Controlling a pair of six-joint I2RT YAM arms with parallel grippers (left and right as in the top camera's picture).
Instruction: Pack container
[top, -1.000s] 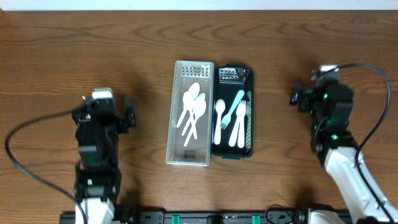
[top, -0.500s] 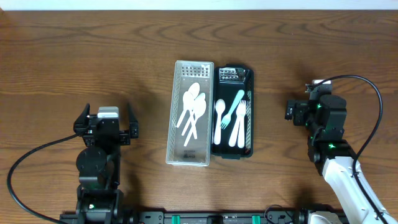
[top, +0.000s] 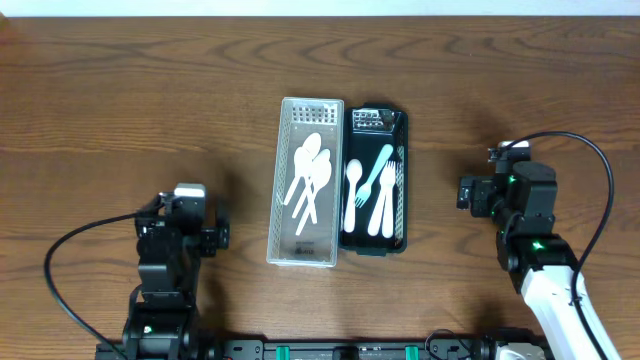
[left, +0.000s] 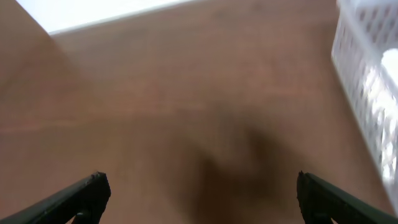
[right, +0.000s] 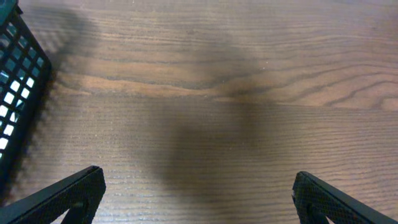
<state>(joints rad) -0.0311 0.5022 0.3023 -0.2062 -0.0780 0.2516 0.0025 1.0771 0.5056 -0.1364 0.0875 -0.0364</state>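
Observation:
A white mesh basket (top: 284, 180) holds several white plastic spoons (top: 310, 170) at the table's middle. A black mesh basket (top: 403, 180) beside it on the right holds white forks, a white spoon (top: 352, 190) and a teal utensil (top: 378, 165). My left gripper (top: 183, 222) is open and empty over bare wood, left of the white basket, whose edge shows in the left wrist view (left: 367, 93). My right gripper (top: 495, 190) is open and empty, right of the black basket, whose corner shows in the right wrist view (right: 15, 106).
The table is dark wood (top: 150, 90). Black cables run from both arms toward the front edge. A black rail (top: 340, 350) lies along the front.
Both arms have drawn back toward the front edge. The left gripper has moved down and slightly right, the right gripper down. The cutlery has not moved.

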